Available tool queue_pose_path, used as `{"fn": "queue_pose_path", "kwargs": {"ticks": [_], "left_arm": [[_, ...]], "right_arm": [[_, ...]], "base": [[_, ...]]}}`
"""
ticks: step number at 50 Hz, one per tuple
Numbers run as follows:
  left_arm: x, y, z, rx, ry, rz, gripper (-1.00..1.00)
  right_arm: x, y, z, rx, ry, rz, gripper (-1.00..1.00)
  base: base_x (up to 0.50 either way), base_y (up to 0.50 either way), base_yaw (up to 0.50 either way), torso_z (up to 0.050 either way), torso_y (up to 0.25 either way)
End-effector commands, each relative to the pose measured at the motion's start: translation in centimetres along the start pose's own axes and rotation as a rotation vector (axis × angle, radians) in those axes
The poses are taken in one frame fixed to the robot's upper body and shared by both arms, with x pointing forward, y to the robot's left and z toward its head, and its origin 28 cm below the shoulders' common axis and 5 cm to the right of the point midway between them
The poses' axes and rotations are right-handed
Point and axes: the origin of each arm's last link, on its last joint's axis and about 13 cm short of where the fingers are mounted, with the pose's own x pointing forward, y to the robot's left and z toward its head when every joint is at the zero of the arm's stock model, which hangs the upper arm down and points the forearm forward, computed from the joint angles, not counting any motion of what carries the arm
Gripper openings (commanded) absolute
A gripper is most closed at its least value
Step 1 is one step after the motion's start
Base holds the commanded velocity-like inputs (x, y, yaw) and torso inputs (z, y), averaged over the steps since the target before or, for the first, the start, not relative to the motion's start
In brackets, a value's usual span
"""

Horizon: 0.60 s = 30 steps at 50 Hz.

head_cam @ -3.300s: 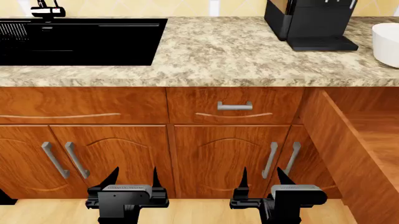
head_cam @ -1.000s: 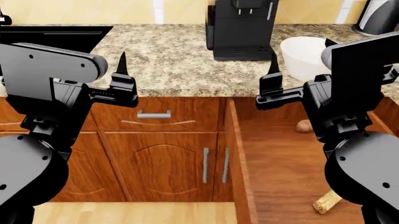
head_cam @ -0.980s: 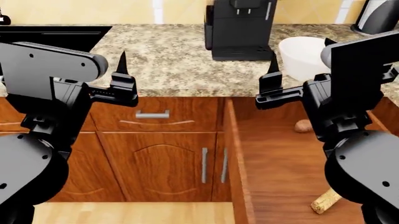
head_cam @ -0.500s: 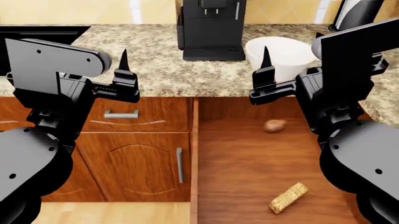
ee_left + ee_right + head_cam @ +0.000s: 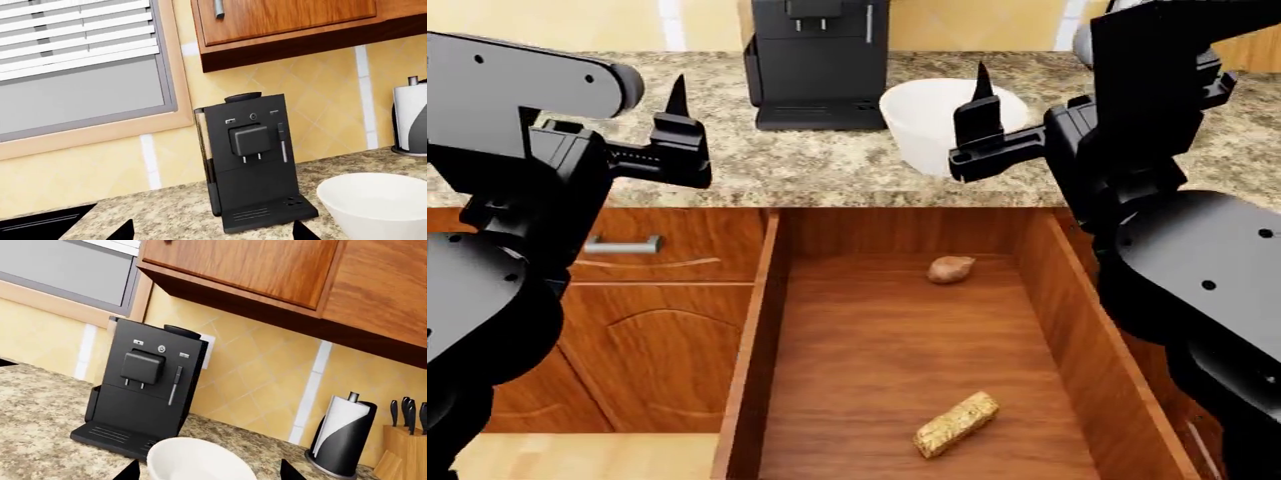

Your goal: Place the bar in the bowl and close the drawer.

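My left gripper (image 5: 677, 100) is up over the speckled granite countertop (image 5: 814, 160), matte black, pointed fingers (image 5: 677, 97) spread wide w/ nothing between them; the left wrist view shows both tips (image 5: 123, 231) far apart. Just below and left of those fingers sits the narrow drawer front w/ short silver bar handle (image 5: 621, 243). Between my two grippers, further back on the counter, stands the boxy black coffee machine (image 5: 817, 60), glossy plastic. The plain white deep round bowl (image 5: 941, 120), smooth sides, sits on the counter just beside the machine, directly behind my right gripper's fingers. Right gripper (image 5: 977, 95) likewise parted and empty, tips wide in the right wrist view (image 5: 207, 470). Below both grippers the wide reddish-brown wooden box drawer (image 5: 754, 350) is pulled out, grained floor. A small smooth reddish-brown lump (image 5: 950, 269) lies near its back, under the right fingers. The tan oat-textured granola bar (image 5: 956, 423), stubby oblong, lies diagonal on the drawer floor toward the front, well apart from both grippers. Far right in the wrist view: paper towel roll (image 5: 341, 440), wooden knife block (image 5: 400, 450).
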Motion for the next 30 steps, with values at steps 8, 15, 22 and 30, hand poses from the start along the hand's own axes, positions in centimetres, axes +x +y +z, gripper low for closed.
{"fn": "queue_pose_path", "kwargs": {"ticks": [8, 15, 22, 30], "left_arm": [[2.7, 0.9, 1.0, -0.003, 0.011, 0.02, 1.0], [3.2, 0.7, 1.1, 0.006, 0.009, 0.012, 1.0], [3.4, 0.8, 1.2, 0.005, 0.005, 0.013, 1.0], [2.9, 1.1, 1.4, 0.005, -0.005, 0.022, 1.0]], "right_arm": [[4.2, -0.3, 1.1, -0.004, 0.005, 0.017, 1.0], [4.9, -0.1, 0.8, -0.004, 0.01, 0.027, 1.0], [5.3, 0.2, 1.2, -0.009, 0.01, 0.038, 1.0], [5.1, 0.3, 1.5, -0.001, 0.003, 0.045, 1.0]], "base": [[0.0, -0.35, 0.0, 0.008, 0.0], [0.0, -0.45, 0.0, 0.0, 0.0], [0.0, -0.02, 0.0, 0.0, 0.0], [0.02, 0.0, 0.0, 0.0, 0.0]]}}
